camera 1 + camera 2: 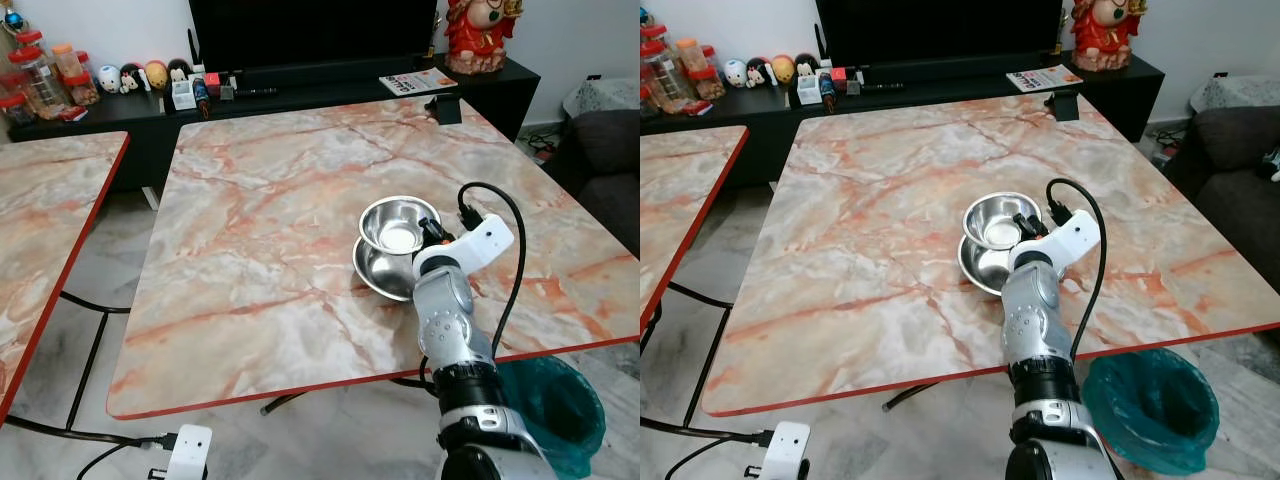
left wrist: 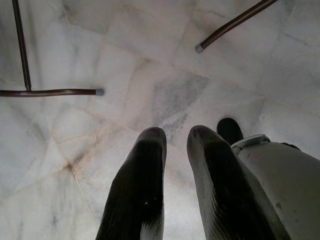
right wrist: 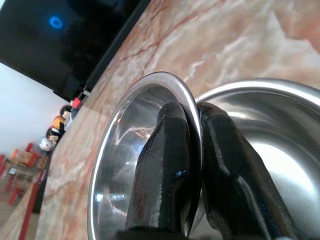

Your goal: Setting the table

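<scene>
One of two steel bowls sits on the marble table (image 1: 260, 200), right of its middle. The farther bowl (image 1: 398, 222) is tilted, held in the air above the nearer bowl (image 1: 380, 275). My right gripper (image 3: 194, 112) is shut on the farther bowl's (image 3: 130, 150) right rim. One finger (image 3: 165, 165) is inside it, and the other finger (image 3: 225, 170) is outside, over the nearer bowl (image 3: 280, 150). My left gripper (image 2: 175, 137) hangs low over the floor, its fingers a little apart with nothing between them.
A second marble table (image 1: 40, 210) stands to the left across a gap. A low black cabinet (image 1: 300, 90) behind holds jars, figurines and a TV. A small black object (image 1: 446, 108) sits at the table's far edge. A teal bin (image 1: 555, 405) stands below the near right corner, and a sofa (image 1: 610, 160) is further right.
</scene>
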